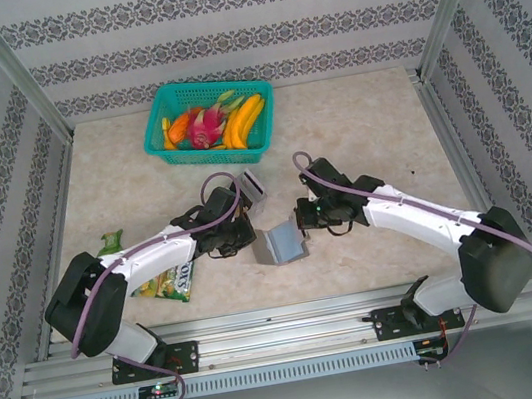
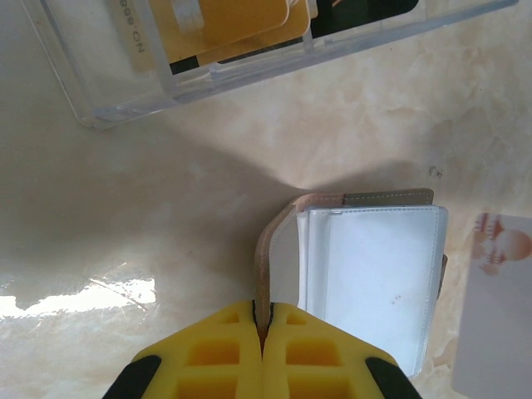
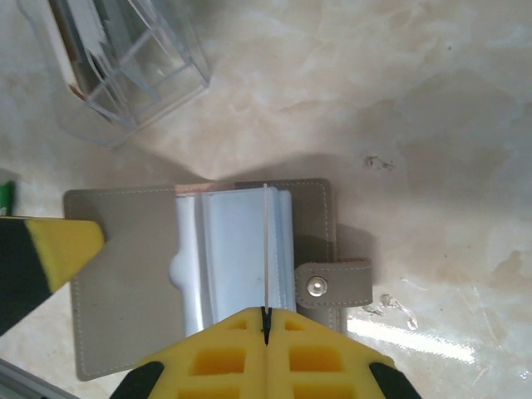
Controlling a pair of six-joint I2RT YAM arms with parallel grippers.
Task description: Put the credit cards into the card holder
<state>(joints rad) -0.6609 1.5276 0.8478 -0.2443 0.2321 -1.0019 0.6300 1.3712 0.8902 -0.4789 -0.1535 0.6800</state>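
Top external view: a beige, marble-veined tabletop [image 1: 357, 134], smooth and glossy, is enclosed by walls [image 1: 218, 25] papered in grey-and-white ornamental stripes and edged with bare aluminium rails [image 1: 267, 336]. The card holder [image 1: 281, 245] sits on the front middle of the surface, partly folded up. Well behind it is a teal plastic mesh basket [image 1: 157, 136] of bright fruit. Just behind it stands a clear box [image 1: 252, 186]. To its left lies a green-yellow foil snack packet [image 1: 166, 283].

Left wrist view: the card holder is matte grey-tan with stitched edges and holds shiny clear plastic sleeves. The left end effector [image 2: 262, 328], its ribbed yellow fingers pressed together, pinches the rim of the holder's curved cover. Beyond the holder, the box is rigid and transparent, with tan-orange credit cards [image 2: 224, 29] inside. Just right of the holder is a white card [image 2: 499, 316] with an orange print.

Right wrist view: the holder lies spread open, and a snap tab [image 3: 332, 285] with a metal stud sticks out on its right. The right end effector [image 3: 264, 320] is closed on a thin white leaf [image 3: 264, 249] standing edge-on over the sleeves. I cannot tell whether it is a sleeve or a card.
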